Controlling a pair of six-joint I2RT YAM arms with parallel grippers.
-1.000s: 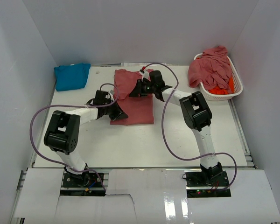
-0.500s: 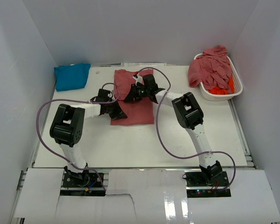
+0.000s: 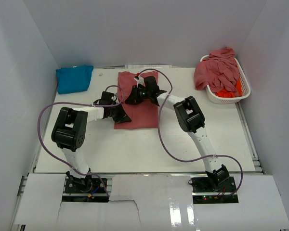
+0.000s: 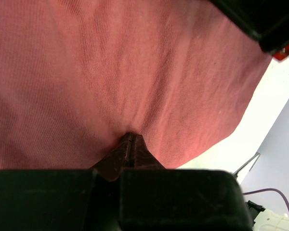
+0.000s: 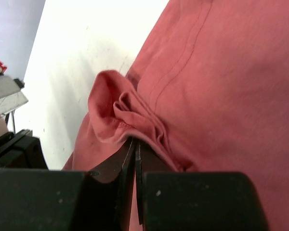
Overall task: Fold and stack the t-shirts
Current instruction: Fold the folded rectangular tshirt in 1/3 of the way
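A dusty rose-red t-shirt (image 3: 143, 113) lies partly folded on the white table (image 3: 135, 149), behind centre. My left gripper (image 3: 123, 116) is at its left front edge, shut on a pinch of the fabric (image 4: 135, 72); the closed fingertips (image 4: 130, 143) press into the cloth. My right gripper (image 3: 133, 97) is over the shirt's upper left part, shut on a bunched hem fold (image 5: 120, 113) of the same shirt (image 5: 221, 72). A folded turquoise t-shirt (image 3: 74, 78) lies at the far left corner. More rose-red t-shirts (image 3: 216, 70) and an orange one (image 3: 227, 92) are piled at the right.
The white slatted basket (image 3: 244, 91) holding the pile stands at the far right against the wall. Purple cables (image 3: 166, 139) loop from both arms over the table. White walls close in the left, back and right.
My right gripper has moved slightly left over the shirt, whose shape is almost unchanged. The left arm swung in slightly, then held still at the shirt's left edge.
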